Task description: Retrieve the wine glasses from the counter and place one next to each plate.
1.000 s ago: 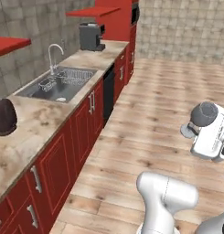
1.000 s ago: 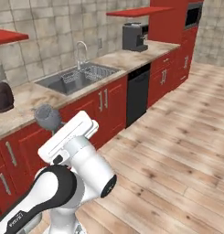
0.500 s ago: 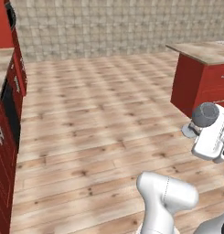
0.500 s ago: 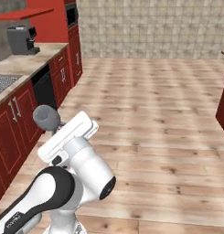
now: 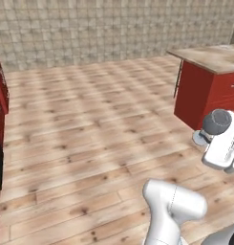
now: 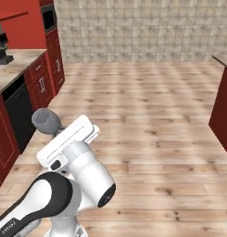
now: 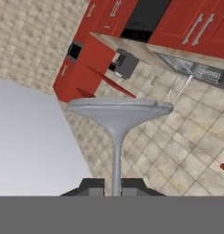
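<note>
Wine glass point(image 7: 117, 132) held over wood floor point(image 5: 90, 124).

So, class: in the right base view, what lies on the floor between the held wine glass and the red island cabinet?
Nothing: between the wine glass and the red cabinet lies bare wooden floor.

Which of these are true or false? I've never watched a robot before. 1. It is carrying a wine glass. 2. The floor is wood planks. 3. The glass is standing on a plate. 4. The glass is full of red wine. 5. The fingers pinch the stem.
1. True: the gripper holds a dark grey wine glass.
2. True: the wooden floor runs up to a tiled wall.
3. False: it is held up in the air, over the floor.
4. False: the bowl looks smoky grey, with no red liquid visible.
5. True: in the hand view the fingertips close on the thin stem.
</note>
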